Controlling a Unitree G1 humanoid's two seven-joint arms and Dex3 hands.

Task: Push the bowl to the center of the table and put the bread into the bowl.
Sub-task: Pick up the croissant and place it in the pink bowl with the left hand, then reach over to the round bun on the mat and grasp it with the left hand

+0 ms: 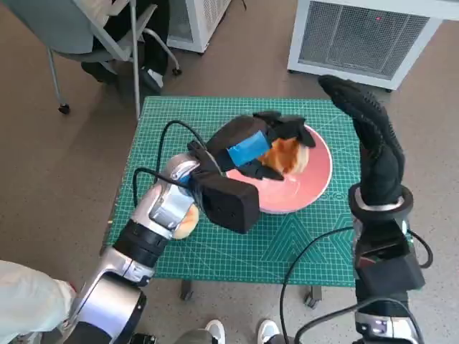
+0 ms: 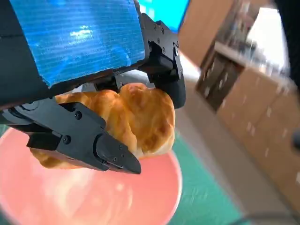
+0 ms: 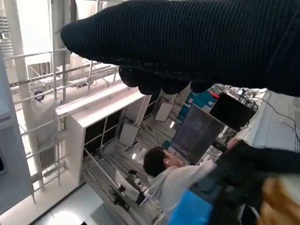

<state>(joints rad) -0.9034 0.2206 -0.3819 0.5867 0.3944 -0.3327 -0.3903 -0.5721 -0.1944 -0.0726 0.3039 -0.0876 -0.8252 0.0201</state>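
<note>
Green cutting mat (image 1: 215,247) on table, left robot hand (image 1: 247,147) clamping bread (image 1: 287,154) over pink bowl (image 1: 315,183), right robot hand (image 1: 369,140) spread.

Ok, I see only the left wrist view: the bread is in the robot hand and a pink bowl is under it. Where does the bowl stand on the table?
Observer: In the head view the bowl stands on the green mat, a little right of the middle. The left robot hand holds the bread over it.
Operator: And the right robot hand?
Observer: The right robot hand is raised to the right of the bowl, with its fingers straight, and it holds nothing.
Operator: Is anything else on the mat?
Observer: Yes, a second pale bread piece lies near the left front, partly under the left forearm.
</note>
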